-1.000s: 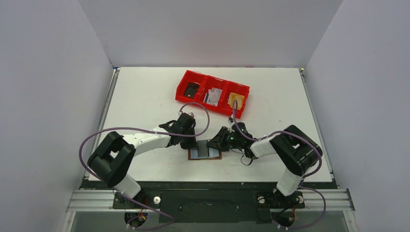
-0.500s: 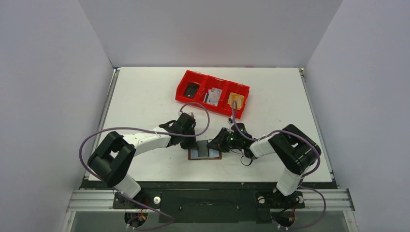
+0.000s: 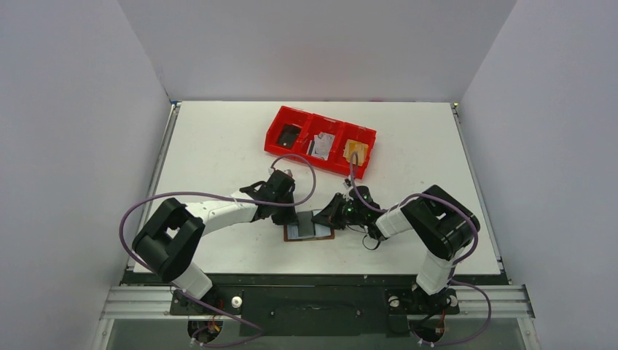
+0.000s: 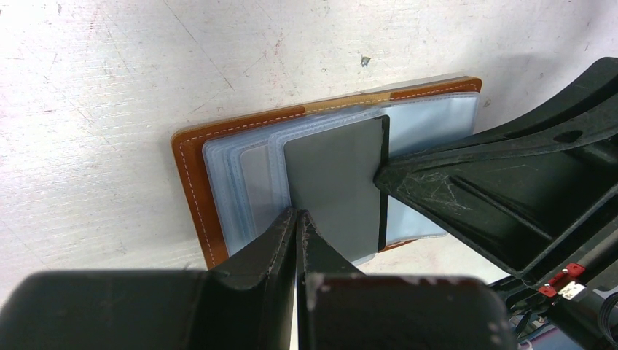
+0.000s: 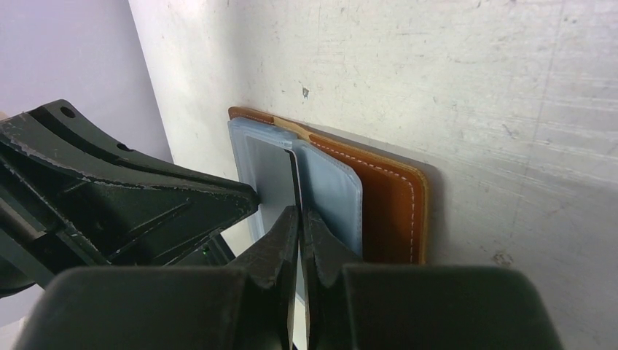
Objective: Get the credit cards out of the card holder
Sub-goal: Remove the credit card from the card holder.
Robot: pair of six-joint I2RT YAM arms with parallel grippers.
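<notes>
Left wrist: left end effector (image 4: 299, 219), pressed together, steadies the card holder (image 4: 191, 182) so right end effector (image 4: 379, 179) pinches a grey card (image 4: 331, 182) free.

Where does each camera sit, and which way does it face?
Top external: above and behind the robot, looking down on the table, red tray and open card holder; left arm and right arm show.
Left wrist: on the left arm, looking past its shut left end effector at the card holder; right end effector at right.
Right wrist: on the right arm, past its shut right end effector; left end effector at left.
Shared: both wrist views face the card holder from opposite sides.
</notes>
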